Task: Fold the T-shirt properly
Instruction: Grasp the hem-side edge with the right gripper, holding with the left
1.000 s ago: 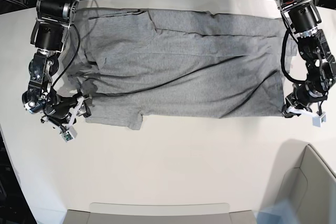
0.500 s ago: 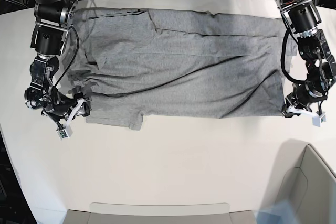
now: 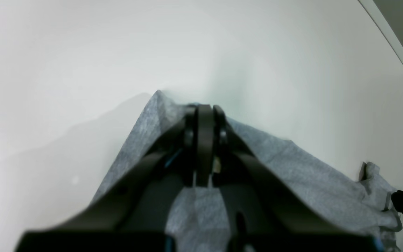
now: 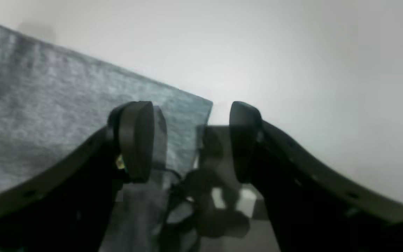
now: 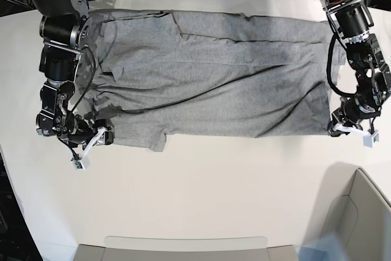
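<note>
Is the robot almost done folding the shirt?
Not nearly. The T-shirt lies spread across the table, wrinkled, with only partial folds. In hand: the left end effector is shut on one near corner, while the right end effector is open with the other corner's edge between its fingers, not yet gripped. Left to do: grip that corner, fold the shirt over, then fold it smaller.

The left hand (image 3: 205,115) covers the T-shirt (image 3: 292,182) corner it pinches; the right wrist view is blurred, cropping the shirt's left side.
</note>
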